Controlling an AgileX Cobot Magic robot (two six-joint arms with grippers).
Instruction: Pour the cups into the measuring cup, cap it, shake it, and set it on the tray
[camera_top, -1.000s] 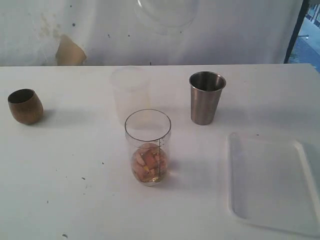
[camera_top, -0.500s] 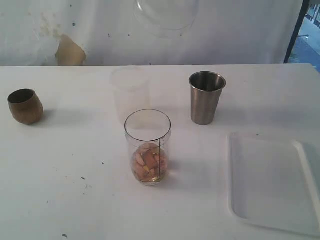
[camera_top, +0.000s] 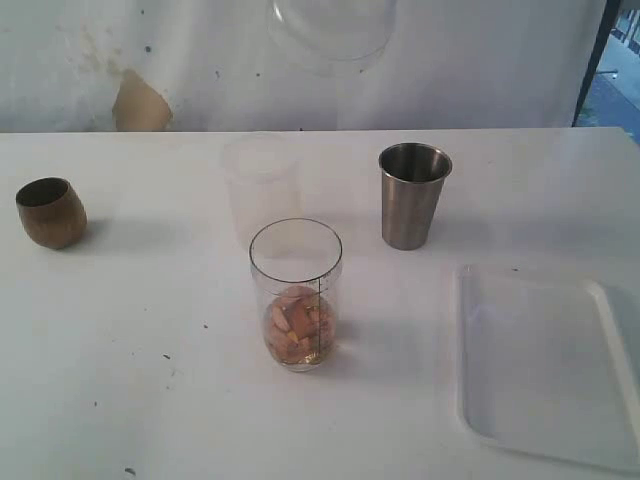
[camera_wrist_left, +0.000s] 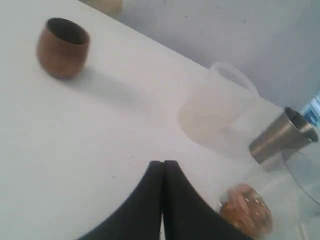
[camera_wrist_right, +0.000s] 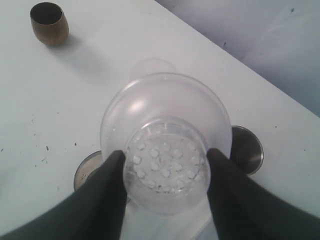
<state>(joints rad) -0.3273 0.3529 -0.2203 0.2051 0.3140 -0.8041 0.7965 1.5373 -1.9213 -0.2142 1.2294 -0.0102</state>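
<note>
The clear measuring cup (camera_top: 295, 295) stands mid-table with orange-brown pieces in its base; the right wrist view shows its rim (camera_wrist_right: 85, 172) under the cap. My right gripper (camera_wrist_right: 166, 157) is shut on a clear domed cap (camera_wrist_right: 165, 110) with a perforated top, held high above the table (camera_top: 332, 30). The brown cup (camera_top: 50, 212) (camera_wrist_left: 62, 47) sits far left. The steel tumbler (camera_top: 412, 195) (camera_wrist_right: 245, 150) stands behind and to the right of the measuring cup. My left gripper (camera_wrist_left: 162, 164) is shut on nothing, above bare table. The white tray (camera_top: 540, 360) lies at front right.
A frosted translucent cup (camera_top: 260, 185) (camera_wrist_left: 210, 112) stands upright just behind the measuring cup. A white backdrop with a tan patch (camera_top: 138, 103) closes off the table's far edge. Neither arm shows in the exterior view.
The clear cap at the top of the exterior view has not moved. Everything on the table stays where it was.
</note>
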